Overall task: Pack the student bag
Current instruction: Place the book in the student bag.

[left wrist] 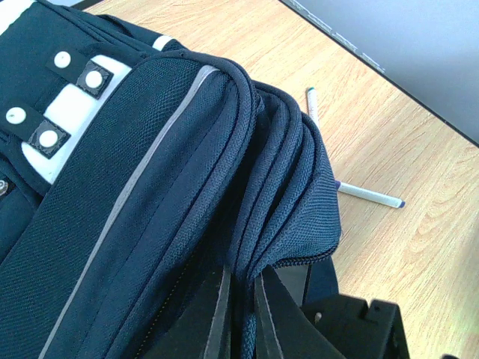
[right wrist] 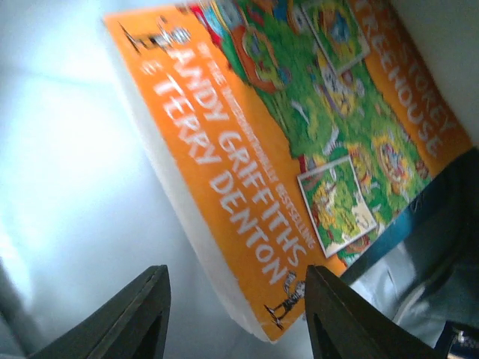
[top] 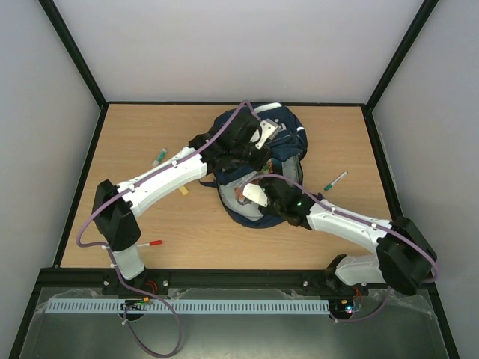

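Closest in, the right gripper [right wrist: 238, 275] stood with its two dark fingers apart, clasping nothing that the right wrist view showed. An orange-covered book [right wrist: 299, 134] lay straight ahead of it, the near corner reaching down into the gap between the fingers, with space visible only on the left finger's side. The book's long axis ran away from the gripper, slanting up and to the left in that view. Its white page block faced the left finger and its illustrated cover was turned toward the right one. Pale lining around it suggested that it already sat inside the student bag [left wrist: 150, 209], and the top view agreed, showing a white edge in the bag's near opening just under the right wrist. The bag itself lay in the middle of the table [left wrist: 419, 247], its length running away from the arm bases. Farther up the bag, the left gripper [left wrist: 241, 307] was clamped on a fold of navy fabric at the rim of the opening, apparently to hold the mouth up. The right arm was therefore much the nearer to the book. Any push or re-grip would probably have to follow that slanted axis, deeper into the bag. A pen [left wrist: 370, 196] lay on the wood just beyond the pinched rim, apart from the bag.
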Controlling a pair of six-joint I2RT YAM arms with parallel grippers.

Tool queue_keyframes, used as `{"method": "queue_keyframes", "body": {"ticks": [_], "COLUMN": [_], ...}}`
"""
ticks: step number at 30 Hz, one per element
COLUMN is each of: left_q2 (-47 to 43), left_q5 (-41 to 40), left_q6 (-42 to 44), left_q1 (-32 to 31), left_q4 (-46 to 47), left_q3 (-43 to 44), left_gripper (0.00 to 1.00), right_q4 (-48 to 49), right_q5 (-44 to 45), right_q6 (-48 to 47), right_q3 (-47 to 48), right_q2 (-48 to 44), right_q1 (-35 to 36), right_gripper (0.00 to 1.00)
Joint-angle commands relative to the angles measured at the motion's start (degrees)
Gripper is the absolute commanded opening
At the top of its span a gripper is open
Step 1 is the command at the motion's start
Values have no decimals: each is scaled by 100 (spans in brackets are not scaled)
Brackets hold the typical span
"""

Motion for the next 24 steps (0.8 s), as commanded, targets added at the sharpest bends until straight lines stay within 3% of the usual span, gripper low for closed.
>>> {"method": "queue_keyframes", "body": {"ticks": [1,10,24], "left_q2": [-398,-253,-183], "left_q5": [183,566,731], "left_q6": [-44,-71,-37], "left_q1": [45,125,149], "left_q4": [411,286,200], "left_q3": [98,434,590], "left_gripper": [2,2,2], "right_q4": [-287,305,2070], "right_q5": [-441,-451,809], "right_q6": [-171,-376,-189], "right_q3": [18,132,282], "right_q2": [-262,314,1384], "right_q1": [208,333,289], "right_gripper": [50,51,46]}}
